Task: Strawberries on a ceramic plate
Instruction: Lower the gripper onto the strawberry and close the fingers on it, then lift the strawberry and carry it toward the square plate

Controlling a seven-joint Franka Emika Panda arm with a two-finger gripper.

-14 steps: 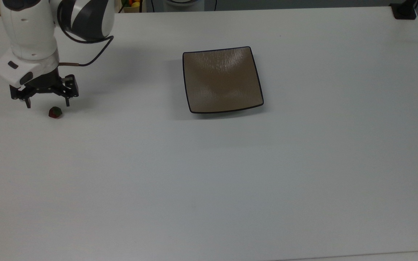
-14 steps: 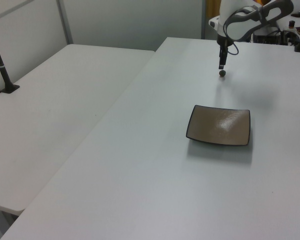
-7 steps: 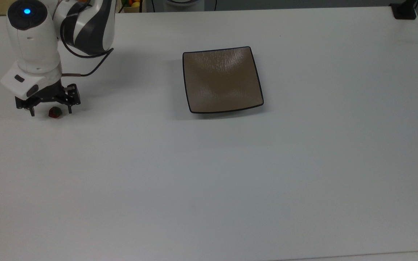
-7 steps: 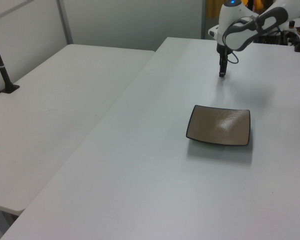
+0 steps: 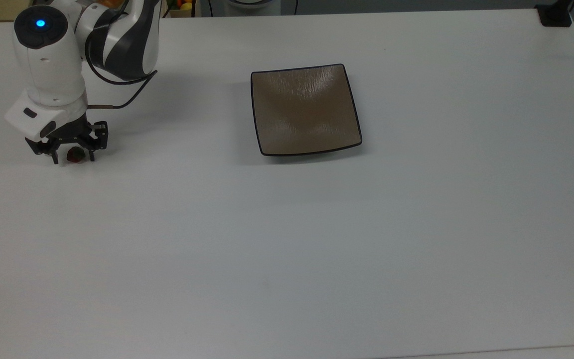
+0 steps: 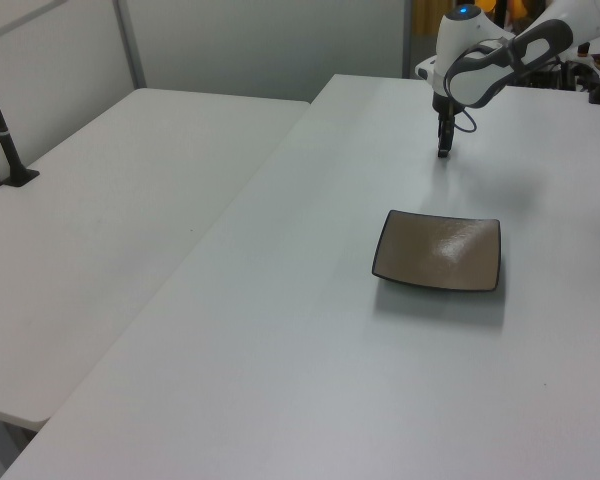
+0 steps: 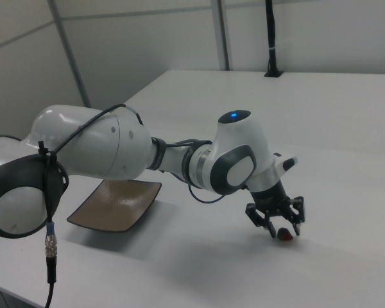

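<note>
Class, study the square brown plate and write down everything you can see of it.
The ceramic plate is square, glossy brown, edged with a thin black rim, its corners slightly upturned. Faint streaks and a light sheen cross its surface. It lies flat and empty on the white table, touching nothing else. In the top view it sits far to the right of the hand and the strawberry.

You are looking at unevenly lit, rather dim pictures. Soft overhead light leaves faint grey shadows on the white worktop (image 5: 317,239) beside the ceramic plate (image 5: 305,110), whose glossy face shows pale glare. The arm casts a soft, blurry-edged shadow nearby.
</note>
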